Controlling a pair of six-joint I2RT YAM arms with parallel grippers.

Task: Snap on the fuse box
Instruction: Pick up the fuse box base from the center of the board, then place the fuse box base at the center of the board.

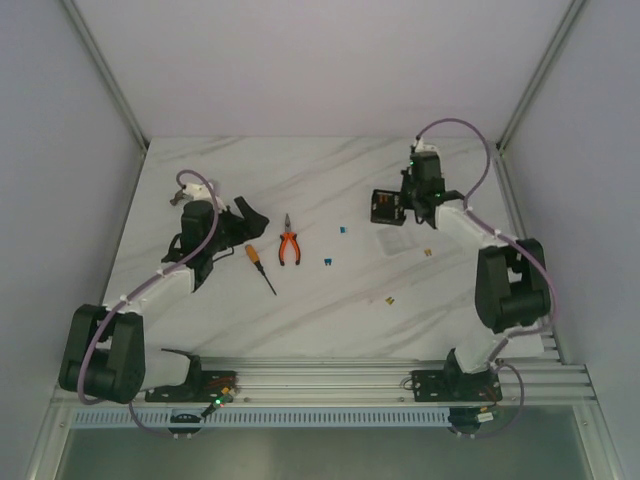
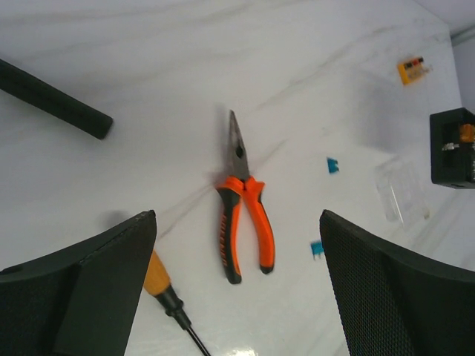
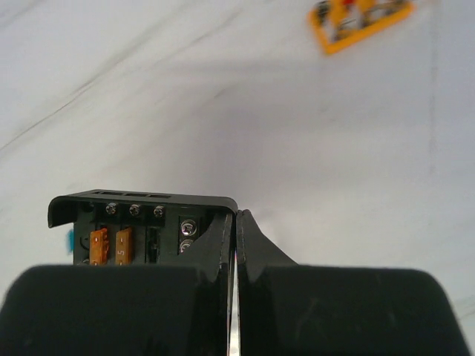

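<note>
The fuse box (image 1: 384, 207) is a black square box with orange fuses inside; it is held up above the table, a little right of centre, with no lid on it. My right gripper (image 1: 409, 204) is shut on its right wall: in the right wrist view one finger is inside the fuse box (image 3: 141, 222) and one outside, the gripper (image 3: 237, 216) pinching the wall. The clear lid (image 1: 393, 242) lies flat on the table just in front of the box. My left gripper (image 1: 243, 216) is open and empty above the left half of the table. Its view shows the box (image 2: 453, 148) and the lid (image 2: 401, 190) far right.
Orange-handled pliers (image 1: 290, 246) and a screwdriver (image 1: 260, 268) lie mid-table, near my left gripper (image 2: 237, 219). Two blue fuses (image 1: 345, 229) (image 1: 328, 263) lie loose. A small orange strip of fuses (image 3: 360, 18) lies beyond the box. Small yellow bits (image 1: 426, 252) lie near the lid.
</note>
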